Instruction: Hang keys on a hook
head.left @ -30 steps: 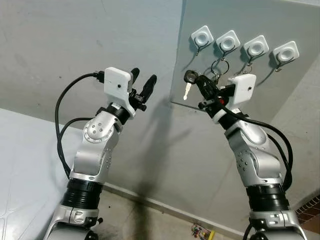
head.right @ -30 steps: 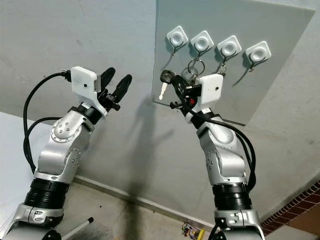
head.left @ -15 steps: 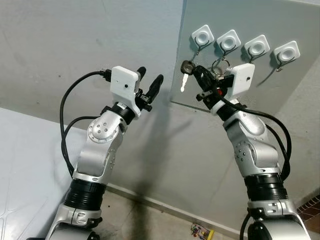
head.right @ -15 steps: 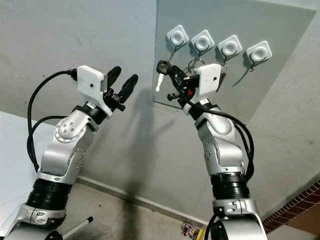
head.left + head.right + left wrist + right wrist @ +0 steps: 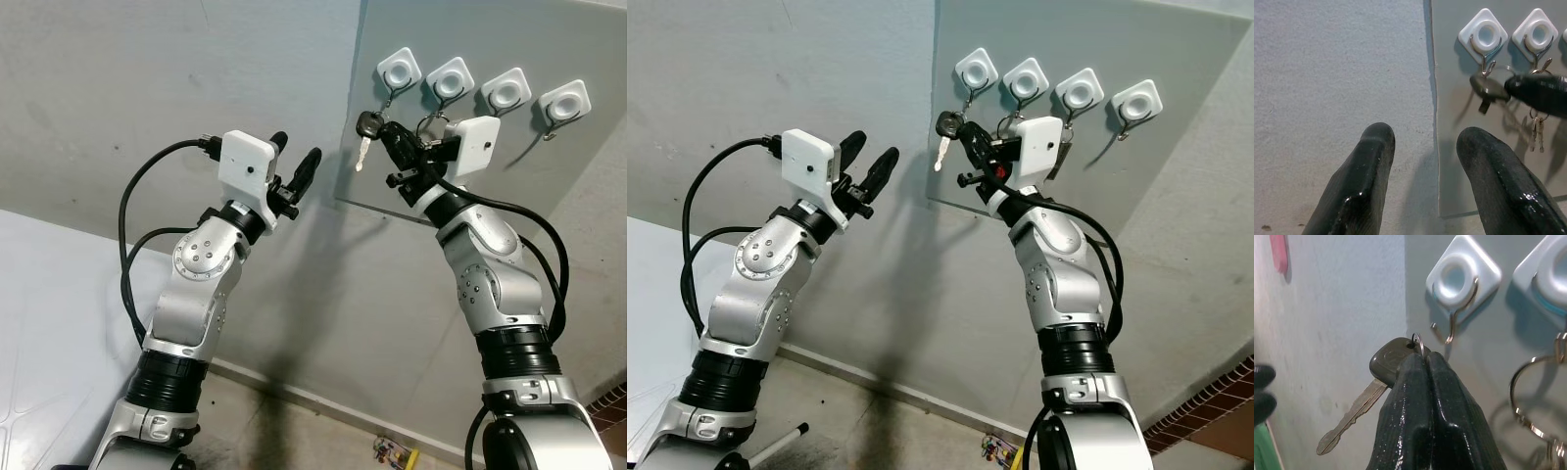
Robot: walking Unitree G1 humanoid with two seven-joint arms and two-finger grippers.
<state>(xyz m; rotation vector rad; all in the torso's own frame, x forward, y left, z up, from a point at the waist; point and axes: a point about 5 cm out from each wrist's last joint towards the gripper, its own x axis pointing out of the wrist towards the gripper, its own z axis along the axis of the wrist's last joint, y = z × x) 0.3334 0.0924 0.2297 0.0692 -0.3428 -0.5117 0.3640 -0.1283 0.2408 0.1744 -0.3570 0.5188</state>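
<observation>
Below wall hook (image 5: 1453, 328), right tool (image 5: 1425, 363) pinches key (image 5: 1386, 363).

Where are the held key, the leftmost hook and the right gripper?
key (image 5: 1392, 358): right wrist view, on its dark head.
leftmost hook (image 5: 1453, 328): right wrist view, on the metal hook's shank.
right gripper (image 5: 1425, 363): right wrist view, at the fingertips shut on the key's ring.

Head stereo facing wall, wrist views close, sharing leftmost hook (image 5: 1457, 308)

Even, soft daylight, sharp eye views, faint wall shadows, slightly blurred close-up wrist views.
</observation>
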